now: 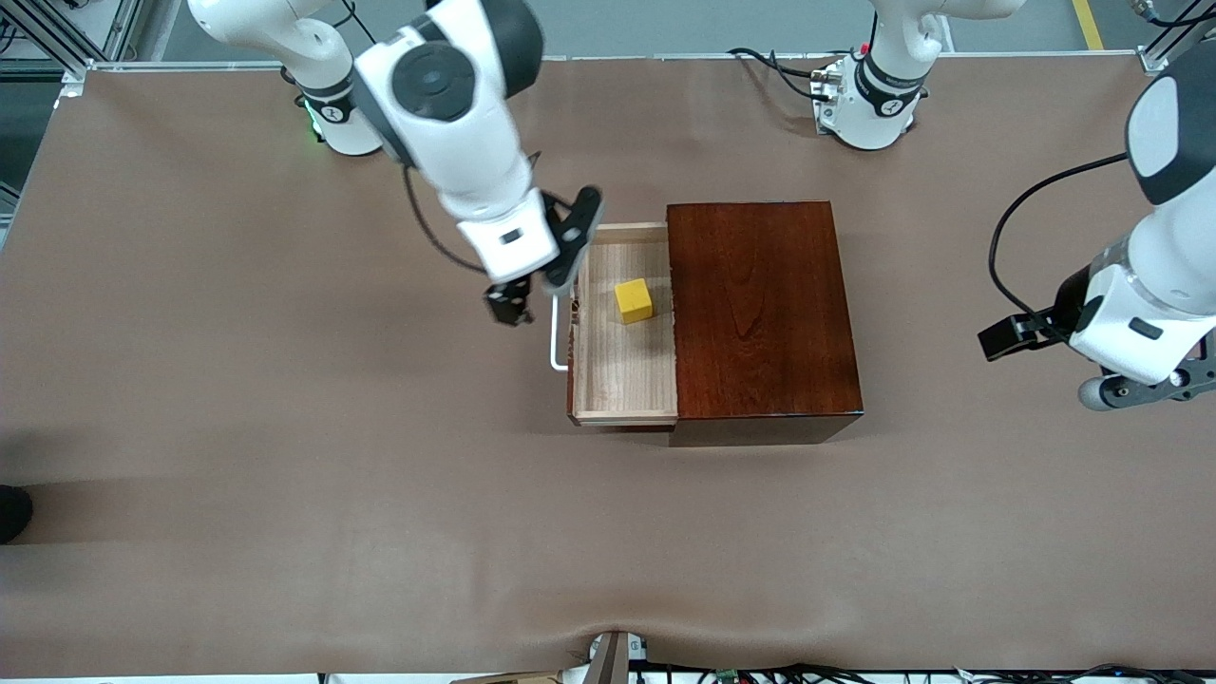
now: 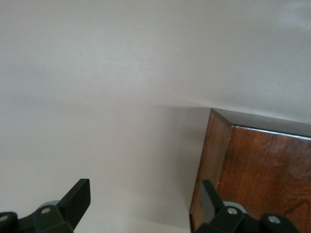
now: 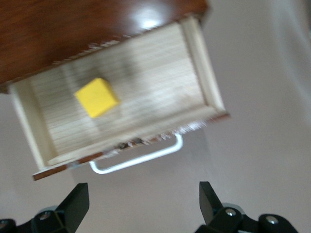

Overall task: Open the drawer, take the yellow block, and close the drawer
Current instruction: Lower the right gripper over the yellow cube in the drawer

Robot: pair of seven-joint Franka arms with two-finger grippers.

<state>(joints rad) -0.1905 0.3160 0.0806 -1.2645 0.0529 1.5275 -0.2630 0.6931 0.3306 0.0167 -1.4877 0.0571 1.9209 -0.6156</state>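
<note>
1. The wooden box (image 1: 763, 309) is finished in a glossy dark reddish-brown varnish; grain lines are seen through the sheen, and a bright highlight is reflected on its top in the right wrist view.
2. The drawer (image 1: 622, 375) is lined with pale, unvarnished-looking light wood, matt, with fine parallel grain.
3. The handle (image 1: 556, 342) is seen as a smooth white bar with a slight shine.
4. The yellow block (image 1: 634, 300) is shown as plain, smooth and evenly coloured, without gloss.
5. The table (image 1: 285, 456) is covered with a matt brown sheet, smooth, with a slight ripple at the edge nearest the front camera.
6. The arm casings are seen as smooth glossy white plastic, with dark matt fingers (image 3: 77, 206).
</note>
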